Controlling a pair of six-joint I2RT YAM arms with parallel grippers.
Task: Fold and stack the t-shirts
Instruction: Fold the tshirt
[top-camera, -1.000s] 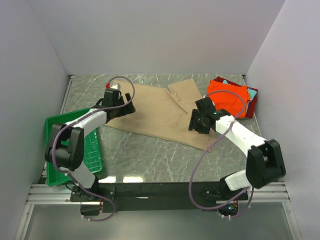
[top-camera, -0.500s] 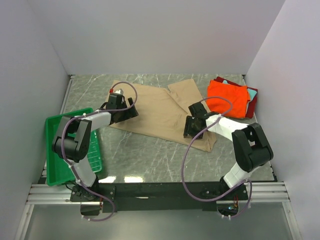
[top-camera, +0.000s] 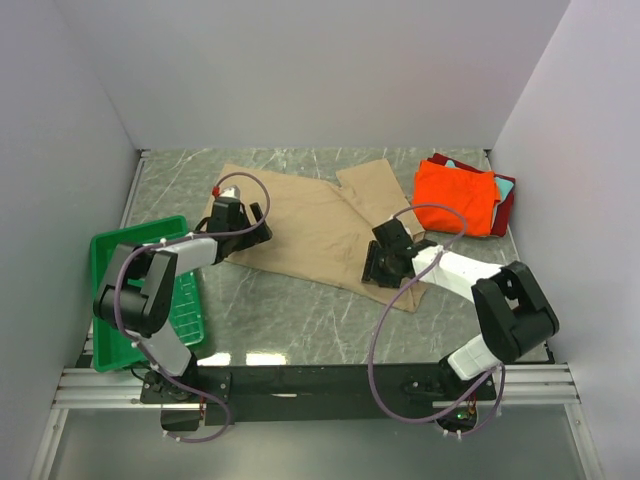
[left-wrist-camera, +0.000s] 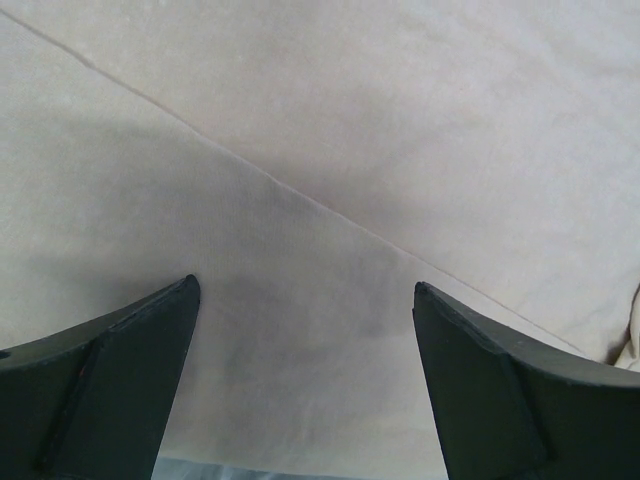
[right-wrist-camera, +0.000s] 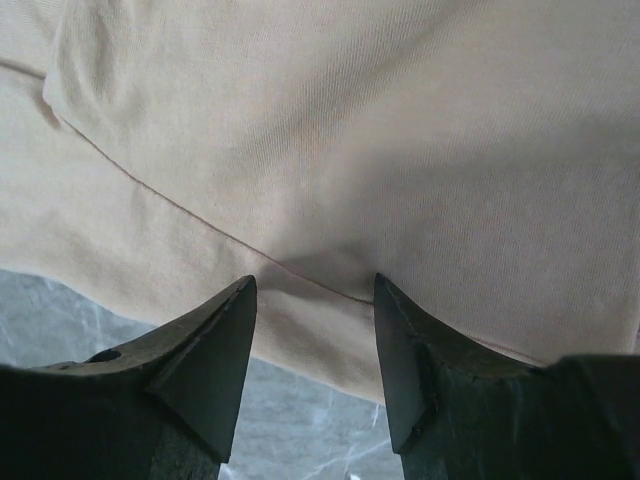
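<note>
orange t-shirt (top-camera: 455, 196) overhead only, tan t-shirt (top-camera: 310, 222) throughout

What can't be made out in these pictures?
- Top view: the teal shirt and dark red shirt show only edges; the orange shirt covers them.
- Top view: the left arm hides part of the green tray.
- Wrist views: the outline of the tan shirt is cut off by the frame edges.
- Whether left gripper or right gripper touches the cloth: unclear.
</note>
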